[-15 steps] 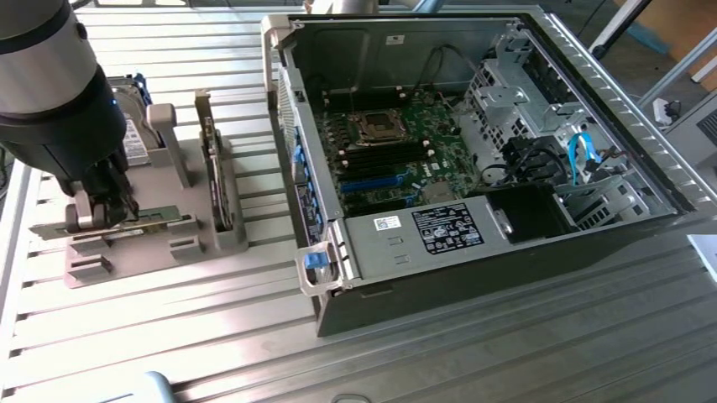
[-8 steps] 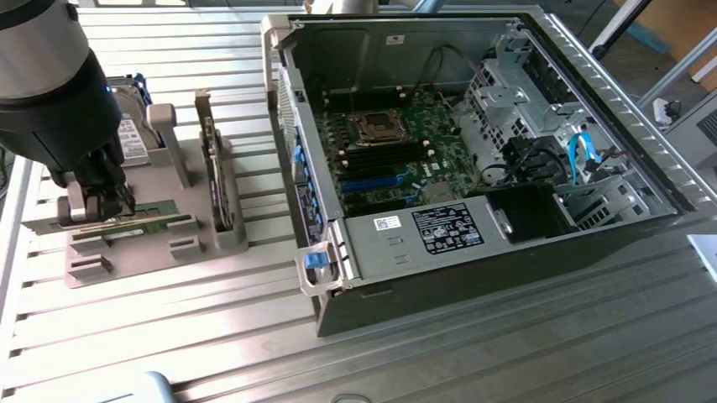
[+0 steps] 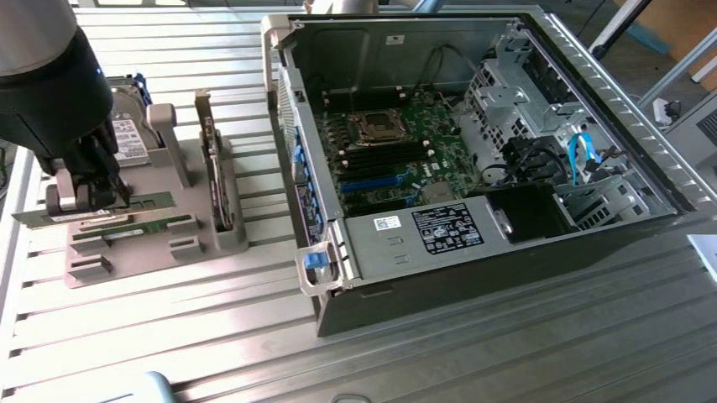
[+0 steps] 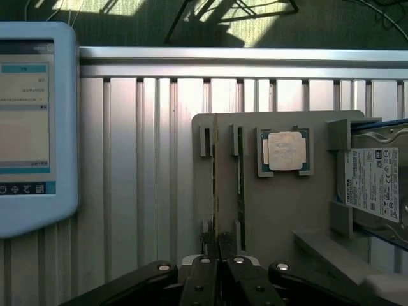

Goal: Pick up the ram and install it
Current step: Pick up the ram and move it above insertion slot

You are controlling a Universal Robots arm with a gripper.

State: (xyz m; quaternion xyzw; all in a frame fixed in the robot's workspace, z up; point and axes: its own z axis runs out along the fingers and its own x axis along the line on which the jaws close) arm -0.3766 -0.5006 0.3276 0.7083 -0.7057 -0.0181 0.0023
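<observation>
The ram [image 3: 148, 201] is a thin green stick, held on its edge above the grey holder [image 3: 168, 248]. My gripper [image 3: 90, 204] is at the holder on the exterior view's left, shut on this stick near its middle. In the wrist view the ram [image 4: 215, 172] shows edge-on as a thin line running away from my gripper [image 4: 220, 255], whose fingers [image 4: 203, 280] are pressed together on it. The stick has left its slot. A second green stick [image 3: 151, 227] [image 4: 240, 172] stands parallel beside it.
The open computer case [image 3: 627, 109] lies on the exterior view's right, its motherboard [image 3: 392, 151] with black memory slots exposed. The holder [image 4: 280, 210] also carries a processor [image 4: 285, 151], a hard drive [image 4: 376, 185] and a taller green card [image 3: 213, 168]. A blue-framed tablet [image 4: 32, 127] lies nearby.
</observation>
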